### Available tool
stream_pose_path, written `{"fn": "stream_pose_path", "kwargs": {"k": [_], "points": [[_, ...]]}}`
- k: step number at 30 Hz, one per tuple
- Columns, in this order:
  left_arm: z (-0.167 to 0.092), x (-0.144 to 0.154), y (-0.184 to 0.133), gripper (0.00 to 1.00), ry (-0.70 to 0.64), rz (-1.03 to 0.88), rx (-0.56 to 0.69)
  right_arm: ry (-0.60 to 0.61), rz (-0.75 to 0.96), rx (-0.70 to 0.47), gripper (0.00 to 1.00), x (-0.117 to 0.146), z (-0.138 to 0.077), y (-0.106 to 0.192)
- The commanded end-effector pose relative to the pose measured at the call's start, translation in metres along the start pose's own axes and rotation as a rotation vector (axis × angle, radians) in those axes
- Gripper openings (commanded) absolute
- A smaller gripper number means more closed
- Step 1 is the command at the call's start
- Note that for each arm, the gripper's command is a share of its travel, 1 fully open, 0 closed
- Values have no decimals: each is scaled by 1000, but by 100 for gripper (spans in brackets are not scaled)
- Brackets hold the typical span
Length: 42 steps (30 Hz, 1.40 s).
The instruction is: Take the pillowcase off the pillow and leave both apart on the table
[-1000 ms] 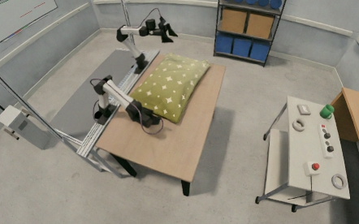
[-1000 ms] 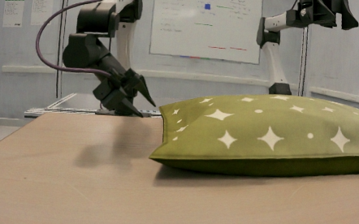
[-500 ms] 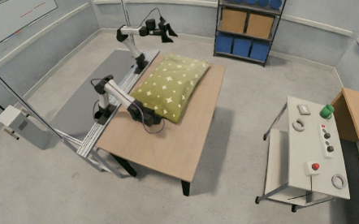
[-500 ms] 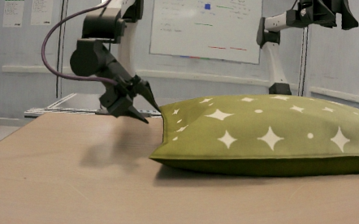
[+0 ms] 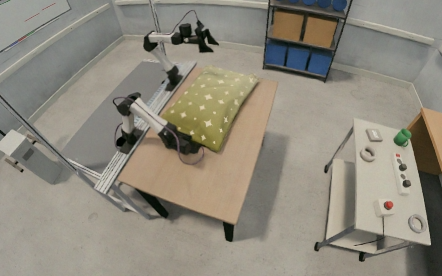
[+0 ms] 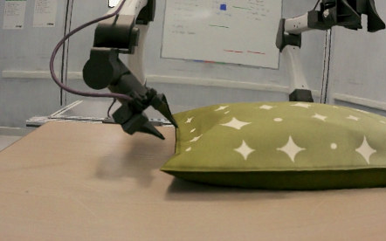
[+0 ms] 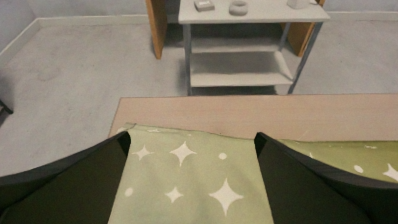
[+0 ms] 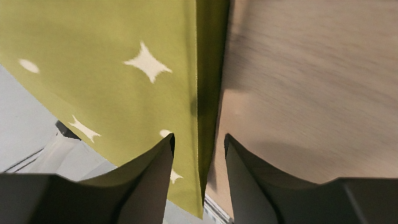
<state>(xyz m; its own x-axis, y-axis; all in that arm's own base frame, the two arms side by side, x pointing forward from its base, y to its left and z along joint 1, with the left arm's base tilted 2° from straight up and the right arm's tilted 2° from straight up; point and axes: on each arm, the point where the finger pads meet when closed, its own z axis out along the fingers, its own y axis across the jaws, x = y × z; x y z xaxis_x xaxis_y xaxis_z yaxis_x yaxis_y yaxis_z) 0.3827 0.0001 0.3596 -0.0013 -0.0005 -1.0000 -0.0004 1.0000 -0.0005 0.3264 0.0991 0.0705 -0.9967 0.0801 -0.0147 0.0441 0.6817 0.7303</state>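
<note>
The green pillowcase (image 5: pixel 208 102) (image 6: pixel 263 141) (image 7: pixel 200 172) (image 8: pixel 110 45) with white stars lies plump on the table (image 5: pixel 186 185) (image 6: pixel 75 201) (image 7: pixel 300 117) (image 8: pixel 310 100). The pillow inside is hidden; no bare part of it shows. My right gripper (image 6: pixel 170 132) (image 8: pixel 199 136) is part open and empty, low over the table at the pillowcase's near end in the top view. One fingertip is close to the corner edge; whether it touches I cannot tell. My left gripper (image 5: pixel 214 47) (image 6: pixel 371 29) (image 7: pixel 192 134) is wide open and empty, high above the far end.
The arms stand on a metal rail (image 5: pixel 107 175) along one long side of the table. A white trolley (image 5: pixel 371 180) (image 7: pixel 250 14) stands apart beyond the opposite side. A shelf with blue bins (image 5: pixel 298 59) stands at the back.
</note>
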Motion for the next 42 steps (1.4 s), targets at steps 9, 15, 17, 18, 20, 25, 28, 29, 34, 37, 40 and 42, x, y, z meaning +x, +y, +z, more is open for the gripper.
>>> {"fn": "stream_pose_path", "kwargs": {"k": [9, 15, 17, 18, 20, 25, 28, 29, 34, 37, 40, 42], "points": [[-2, -16, 2, 100, -31, 7, -12, 5, 19, 2, 41, 0, 22, -5], [-2, -16, 2, 100, -31, 7, -12, -5, 9, 5, 41, 0, 26, -3], [-2, -16, 2, 100, -31, 7, -12, 3, 18, -1, 41, -1, 32, -4], [-2, -16, 2, 100, -31, 7, -12, 9, 25, 1, 41, 1, 35, -6], [-2, -16, 2, 100, -31, 7, -12, 6, 23, 5, 41, 1, 37, -6], [-2, -16, 2, 100, -31, 7, -12, -25, 18, 3, 41, -5, 30, -5], [-2, -16, 2, 100, -31, 7, -12, -27, -1, 0, 37, -7, 29, 1], [-2, -16, 2, 100, -31, 7, -12, -15, 13, 3, 37, -3, 33, -3], [-2, -16, 2, 100, -31, 7, -12, -15, 13, 3, 27, -3, 33, -3], [-2, -16, 2, 100, -31, 7, -12, -11, 17, 4, 23, -2, 33, -3], [-2, -16, 2, 100, -31, 7, -12, -11, 17, 4, 18, -2, 33, -3], [-2, -16, 2, 100, -31, 7, -12, -11, 16, 4, 18, -2, 33, -3]]}}
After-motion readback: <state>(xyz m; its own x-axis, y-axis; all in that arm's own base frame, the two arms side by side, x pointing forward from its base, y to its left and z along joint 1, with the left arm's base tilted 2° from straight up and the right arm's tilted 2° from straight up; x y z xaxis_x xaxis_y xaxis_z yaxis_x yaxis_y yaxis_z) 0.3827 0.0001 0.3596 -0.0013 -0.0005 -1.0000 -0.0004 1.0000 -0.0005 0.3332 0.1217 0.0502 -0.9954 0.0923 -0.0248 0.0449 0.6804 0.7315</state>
